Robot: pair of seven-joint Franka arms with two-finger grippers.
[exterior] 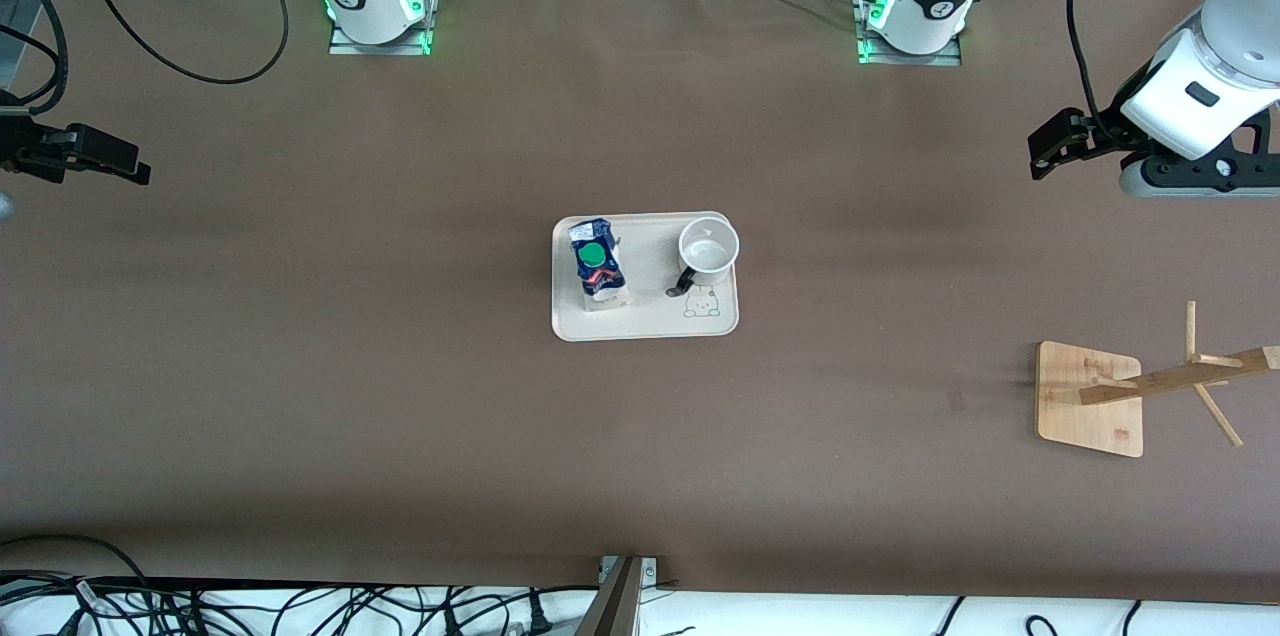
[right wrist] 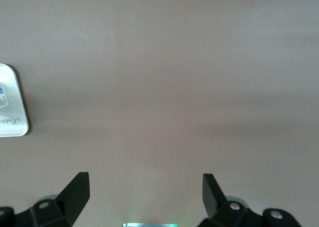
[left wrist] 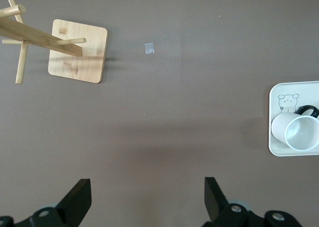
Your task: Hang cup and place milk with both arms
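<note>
**Nothing lifted yet: cup and milk both wait on the tray**

The cup (exterior: 709,247) stands upright on the cream tray (exterior: 645,324) at the middle of the table, in the tray's corner toward the left arm's end and farther from the front camera. Its black handle points toward the front camera, and its mouth faces up, empty. The milk (exterior: 597,264) stands on the same tray toward the right arm's end, green cap on top, well apart from the cup.

The wooden cup rack (exterior: 1090,399) sits near the left arm's end of the table, nearer to the front camera than the tray and well apart from it. Its pegs are bare. A small scrap of tape (left wrist: 149,48) lies on the brown table (exterior: 400,436) between rack and tray.

The left gripper (exterior: 1045,151) hangs over bare table at the left arm's end, its fingers spread wide and holding nothing; the left wrist view shows the rack and the cup past the fingers. The right gripper (exterior: 135,171) hangs over bare table at the right arm's end, likewise spread and empty, with only the tray's edge in its wrist view.

By this layout the task has not begun. Both parts remain: taking the cup by the left arm to a peg, and moving the milk off the tray.
</note>
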